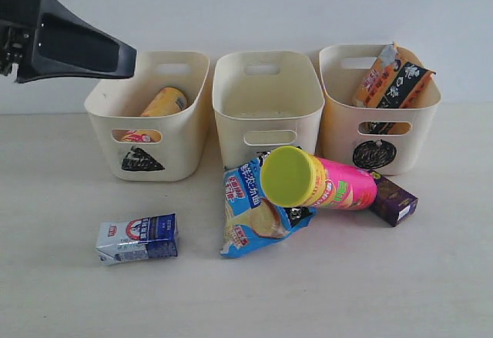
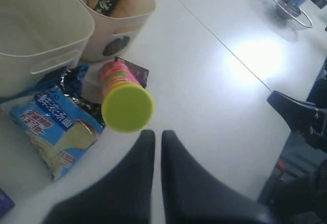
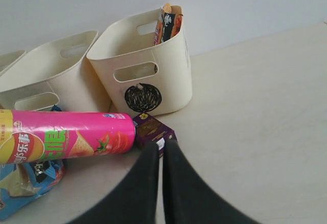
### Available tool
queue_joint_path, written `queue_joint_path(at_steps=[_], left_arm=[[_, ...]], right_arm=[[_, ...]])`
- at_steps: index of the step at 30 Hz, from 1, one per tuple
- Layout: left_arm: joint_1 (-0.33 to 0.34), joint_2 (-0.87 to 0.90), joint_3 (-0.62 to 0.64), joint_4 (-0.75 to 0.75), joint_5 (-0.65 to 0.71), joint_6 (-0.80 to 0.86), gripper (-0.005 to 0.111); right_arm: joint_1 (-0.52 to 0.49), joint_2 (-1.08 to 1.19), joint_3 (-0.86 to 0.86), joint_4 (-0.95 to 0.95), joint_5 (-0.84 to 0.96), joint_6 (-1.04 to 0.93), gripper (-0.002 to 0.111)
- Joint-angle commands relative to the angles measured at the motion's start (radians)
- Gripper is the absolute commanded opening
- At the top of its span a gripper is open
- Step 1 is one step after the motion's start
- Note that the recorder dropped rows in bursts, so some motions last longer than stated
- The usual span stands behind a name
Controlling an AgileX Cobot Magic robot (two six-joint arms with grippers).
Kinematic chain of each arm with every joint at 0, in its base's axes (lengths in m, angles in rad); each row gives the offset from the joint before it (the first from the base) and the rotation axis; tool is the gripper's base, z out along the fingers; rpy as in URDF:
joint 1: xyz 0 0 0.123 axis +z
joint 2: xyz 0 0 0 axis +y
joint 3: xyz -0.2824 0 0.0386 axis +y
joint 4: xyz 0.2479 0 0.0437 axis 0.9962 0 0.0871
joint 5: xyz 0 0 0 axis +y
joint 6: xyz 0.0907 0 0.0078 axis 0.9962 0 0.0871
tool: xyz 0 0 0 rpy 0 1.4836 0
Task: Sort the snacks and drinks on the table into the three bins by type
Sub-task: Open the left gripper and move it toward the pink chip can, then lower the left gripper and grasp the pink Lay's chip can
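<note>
Left jaws: clenched, empty, raised off the desk (image 1: 400, 292).
Right jaws: clenched, empty, near purple carton (image 3: 150, 128).
Pink cylinder (image 1: 339, 185): lying across blue bag (image 1: 248, 219).

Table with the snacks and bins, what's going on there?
A two-armed robot is sorting snacks into bins. The left claw, shut and empty, hangs near the triangle bin, which holds the yellow cylinder. The orange-black bag is in the circle bin. The pink cylinder, blue bag, purple carton and white-blue carton lie on the table. The right claw, also shut, is by the purple carton.
</note>
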Motion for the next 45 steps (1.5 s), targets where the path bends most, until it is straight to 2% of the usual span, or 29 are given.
queue_joint_path(at_steps=[1,4,7,11,13,15,20,23,26,31,36,39,45], left_arm=[[-0.012,0.012,0.007,-0.025,0.053,0.020,0.005],[-0.053,0.033,0.009,-0.023,0.055,0.023,0.017],[-0.113,0.069,0.009,-0.021,0.055,0.023,0.043],[-0.183,0.142,0.009,-0.021,0.033,0.023,0.083],[-0.209,0.184,0.009,-0.021,0.003,0.023,0.095],[-0.228,0.221,0.009,-0.023,-0.034,0.023,0.101],[-0.248,0.320,0.001,-0.023,-0.123,0.004,0.102],[-0.248,0.390,-0.061,0.016,-0.084,-0.128,0.102],[-0.248,0.475,-0.199,0.168,0.015,-0.307,0.102],[-0.258,0.584,-0.400,0.313,0.110,-0.449,0.102],[-0.313,0.697,-0.586,0.498,0.169,-0.569,0.102],[-0.350,0.774,-0.685,0.523,0.169,-0.590,0.102],[-0.362,0.907,-0.860,0.534,0.171,-0.650,0.102]], right_arm=[[-0.004,0.006,-0.001,-0.003,-0.004,0.007,0.000],[-0.004,0.006,-0.001,-0.003,-0.004,0.008,0.000],[-0.004,0.006,-0.001,-0.003,-0.004,0.008,0.000],[-0.004,0.006,-0.001,-0.003,-0.007,0.008,0.000],[-0.004,0.006,-0.001,-0.003,-0.007,0.008,0.000],[-0.004,0.006,-0.001,-0.003,-0.007,0.008,0.000],[-0.004,0.006,-0.001,-0.003,-0.007,0.008,0.000],[-0.004,0.006,-0.001,-0.003,-0.007,0.008,0.000],[-0.004,0.006,-0.001,-0.003,-0.007,0.008,0.000],[-0.004,0.006,-0.001,-0.003,-0.007,0.008,0.000],[-0.004,0.006,-0.001,-0.003,-0.007,0.008,0.000],[-0.004,0.006,-0.001,-0.003,-0.007,0.008,0.000],[-0.004,0.006,-0.001,-0.003,-0.007,0.008,0.000]])
